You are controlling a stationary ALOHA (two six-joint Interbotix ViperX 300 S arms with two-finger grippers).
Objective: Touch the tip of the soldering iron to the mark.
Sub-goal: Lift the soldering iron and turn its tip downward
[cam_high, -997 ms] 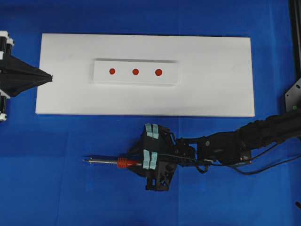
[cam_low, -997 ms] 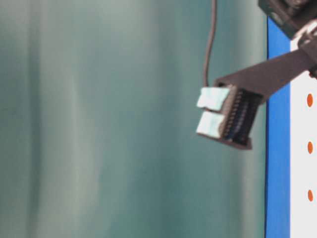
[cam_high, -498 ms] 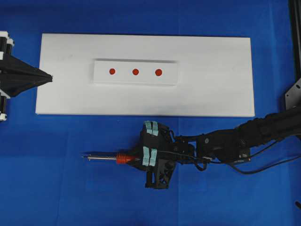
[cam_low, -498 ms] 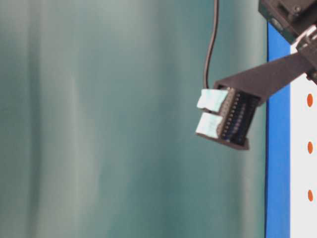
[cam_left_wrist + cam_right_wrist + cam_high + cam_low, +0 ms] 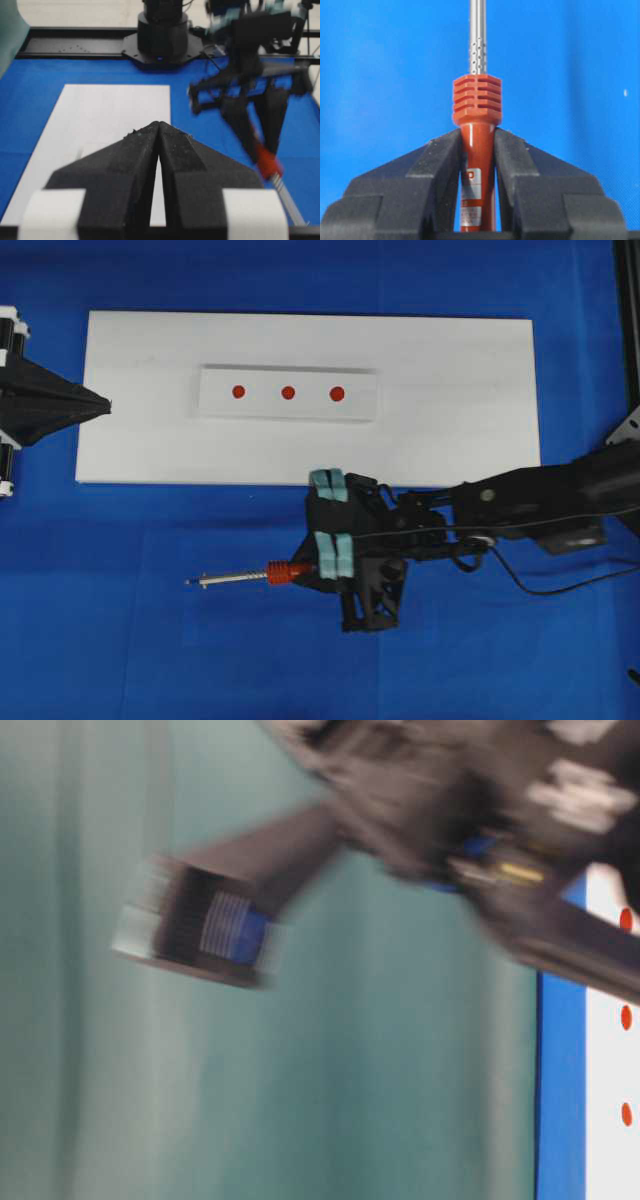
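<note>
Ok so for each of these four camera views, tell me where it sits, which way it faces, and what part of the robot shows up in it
Overhead: above the table, looking straight down on the white board; both arms show, right hand holding the soldering iron.
Table-level: low at the edge, facing along the table; only a blurred dark arm.
Left wrist: behind the closed left hand, facing across the board toward the right arm.
Right wrist: behind the right hand, looking along the iron's shaft over blue cloth.
Shared: overhead, left wrist and right wrist all show the iron's orange-red handle.

soldering iron, orange-red handle, silver shaft, tilted tip-down over blue mat
</note>
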